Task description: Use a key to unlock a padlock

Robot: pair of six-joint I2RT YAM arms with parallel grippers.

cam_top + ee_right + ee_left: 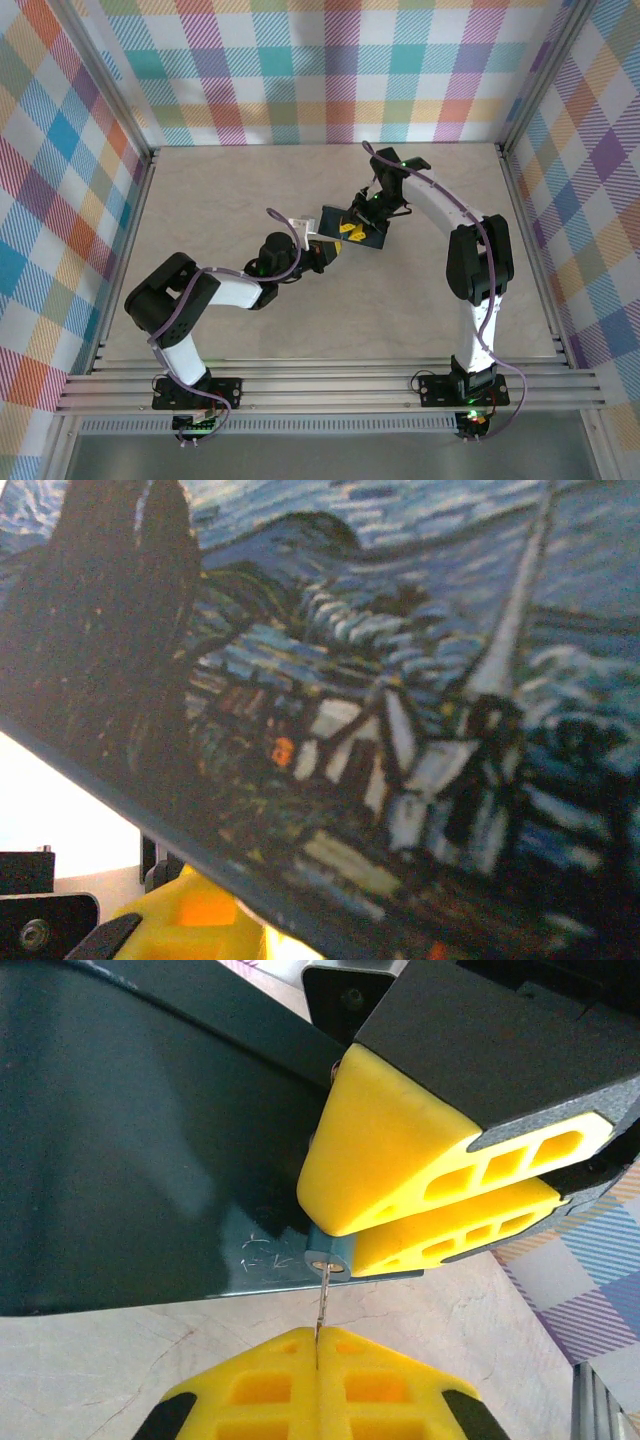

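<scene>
The pale, marble-patterned desk (230, 190) is walled with bright plaid, and the two arms reach in to meet near its middle, a little right of centre. Between them is a dark flat case (375, 240). In the left wrist view it is a plain dark teal sheet (130, 1140). The right wrist view, very close and blurred, gives its other face (400, 680): a painted night village with swirling blue sky.

From the top view, the right pincer (355, 228) comes in from the far right and the left pincer (328, 245) from the near left. They lie tip to tip along one slanted line.

The left wrist view gives the close detail. The right pincer (335, 1232) has its yellow fingers (400, 1140) drawn almost together, pinching the small blue-grey padlock (328, 1255) at the case's lower edge. Whether the case edge is caught with it I cannot tell. One of these fingers (190, 915) peeks out under the case in the right wrist view.

The left pincer (318, 1338) is pressed together on the key (322, 1305). The thin blade stands upright in that view, its long axis in line with the left pincer. Its tip points away into the keyhole face of the padlock, toward the far right of the desk.
</scene>
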